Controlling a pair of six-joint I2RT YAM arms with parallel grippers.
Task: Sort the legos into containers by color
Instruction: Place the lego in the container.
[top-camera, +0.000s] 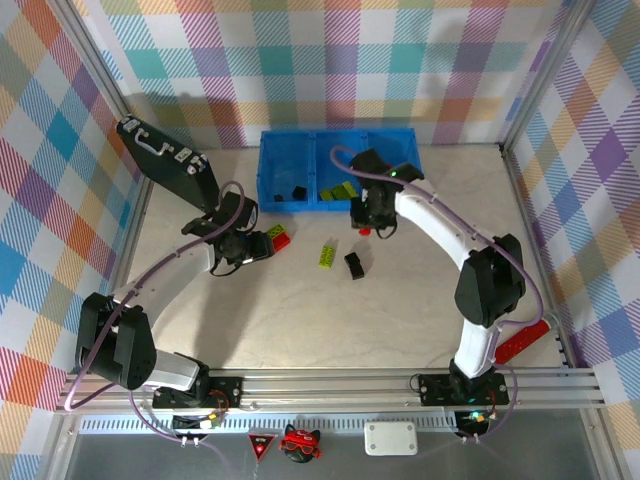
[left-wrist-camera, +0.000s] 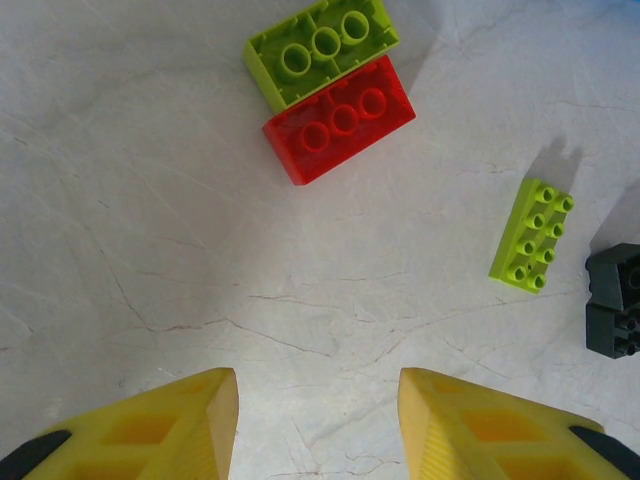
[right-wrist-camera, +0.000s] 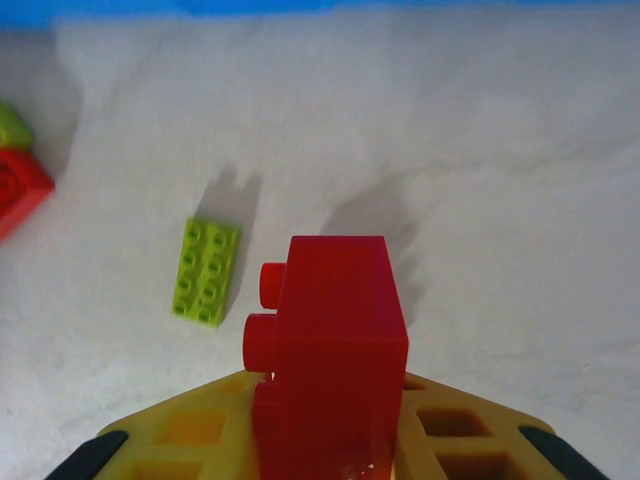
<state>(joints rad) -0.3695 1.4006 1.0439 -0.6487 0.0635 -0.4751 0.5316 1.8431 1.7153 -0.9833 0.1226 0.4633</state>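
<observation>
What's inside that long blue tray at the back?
The blue tray holds black bricks in its left section and lime green bricks in the middle one. The right arm covers part of the right section, so what lies under it is hidden.

We see plaid walls (top-camera: 400, 60) in pastel checks at the back, left and right of the top view. Metal corner posts (top-camera: 100, 60) run up the upper left and upper right. Off-white tabletop (top-camera: 300, 320), faint marble veins, centre frame. Aluminium rail (top-camera: 330, 385) across the bottom. Bright even light, soft shadows.
</observation>
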